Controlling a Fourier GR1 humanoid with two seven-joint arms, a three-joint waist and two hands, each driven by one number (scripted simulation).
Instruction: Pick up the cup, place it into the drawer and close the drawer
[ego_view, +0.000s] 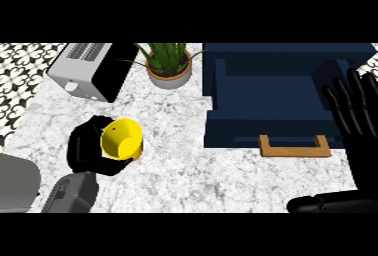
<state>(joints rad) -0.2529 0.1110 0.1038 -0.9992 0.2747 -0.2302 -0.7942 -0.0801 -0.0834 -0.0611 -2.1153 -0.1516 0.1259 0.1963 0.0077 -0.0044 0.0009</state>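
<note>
Curling round the cup (122, 139), the left hand (92, 145) sits low at the counter's left side, its black fingers wrapped behind and under the yellow shell so that much of the hand is hidden by it. The cup is tilted, its open mouth turned up and toward the view, and it lies in that hand's grasp over the marble counter (184, 165), well apart from the drawer (273, 100). The grey left forearm (70, 192) comes in from the lower edge just below.

Between cup and drawer lies a broad strip of bare marble. The drawer is dark blue and pulled open, its front wall nearest the lower edge and bearing a wooden handle (294, 146); its hollow is open from above.

The right hand (354, 107) stands at the right edge beside the drawer's right wall, fingers straight and spread, pointing up, holding nothing.

Behind, near the counter's far edge, a toaster (92, 70) stands at the left and a potted plant (170, 62) just beside the drawer's rear left corner.
</note>
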